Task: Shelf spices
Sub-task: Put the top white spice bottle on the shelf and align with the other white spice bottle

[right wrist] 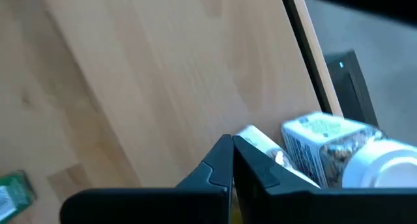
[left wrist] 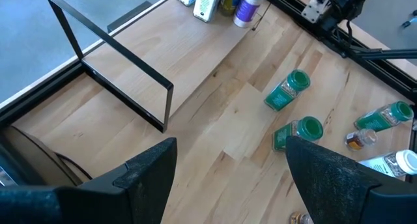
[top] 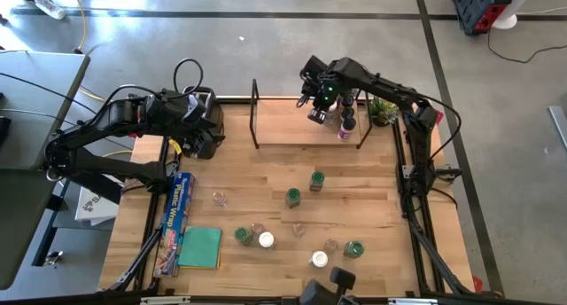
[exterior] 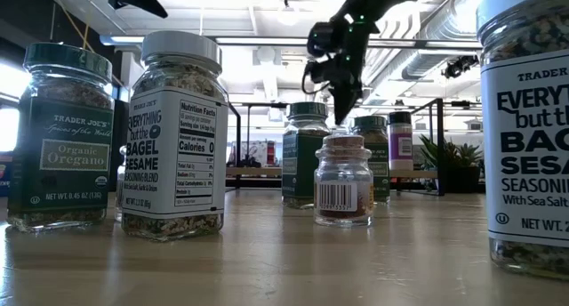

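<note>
The shelf [top: 297, 126] is a light board with black end frames at the table's far side. A few jars [top: 341, 121] stand at its right end. My right gripper [top: 317, 113] is over that end, shut, its fingers [right wrist: 221, 165] closed together just left of a white-lidded jar [right wrist: 339, 152]. In the low view it [exterior: 341, 110] points down above the shelf. Several more jars [top: 292, 197] with green or white lids are spread over the near half of the table. My left gripper [left wrist: 228, 185] hangs open and empty over the far left of the table [top: 202, 138]. My right gripper is shut with nothing between its fingers. A jar [right wrist: 257, 140] on the shelf shows right behind one fingertip. Whether the finger's outer side touches it, I cannot tell.
A dark toaster [top: 209, 119] sits under the left arm. A blue wrap box [top: 180, 218] and a green cloth [top: 201, 247] lie near the left edge. A small potted plant [top: 383, 112] stands right of the shelf. Most of the shelf board [left wrist: 189, 61] is bare.
</note>
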You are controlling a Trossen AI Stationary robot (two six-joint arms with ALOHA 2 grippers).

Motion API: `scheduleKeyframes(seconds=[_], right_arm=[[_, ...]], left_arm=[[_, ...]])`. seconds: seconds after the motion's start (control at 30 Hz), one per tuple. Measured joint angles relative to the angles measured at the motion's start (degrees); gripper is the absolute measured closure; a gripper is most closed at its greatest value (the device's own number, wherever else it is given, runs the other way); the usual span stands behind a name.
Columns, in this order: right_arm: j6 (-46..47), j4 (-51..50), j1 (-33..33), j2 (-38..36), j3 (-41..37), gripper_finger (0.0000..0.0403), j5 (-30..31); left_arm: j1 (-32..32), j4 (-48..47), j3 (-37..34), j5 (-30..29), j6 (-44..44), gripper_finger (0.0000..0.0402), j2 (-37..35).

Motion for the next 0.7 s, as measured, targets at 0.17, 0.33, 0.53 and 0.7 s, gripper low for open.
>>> scheduleKeyframes(seconds=[0.17,0.33,0.53,0.7], right_arm=[[1.40,-0.94,-0.44,0.16,0.00,0.0401,3.44],[1.95,-2.48,-1.57,0.16,0.00,0.0401,3.72],[2.51,-0.78,-1.68,-0.17,0.03,0.0401,3.96],[2.50,-1.95,-1.25,-0.27,3.86,0.0401,3.56]], left_arm=[[0.00,0.00,0.00,0.00,-0.06,0.0119,0.00],[0.01,0.01,0.00,0.00,-0.08,0.0119,0.00],[0.01,0.02,0.00,0.00,-0.10,0.0119,0.01],[0.00,0.00,0.00,0.02,-0.10,0.0119,0.01]])
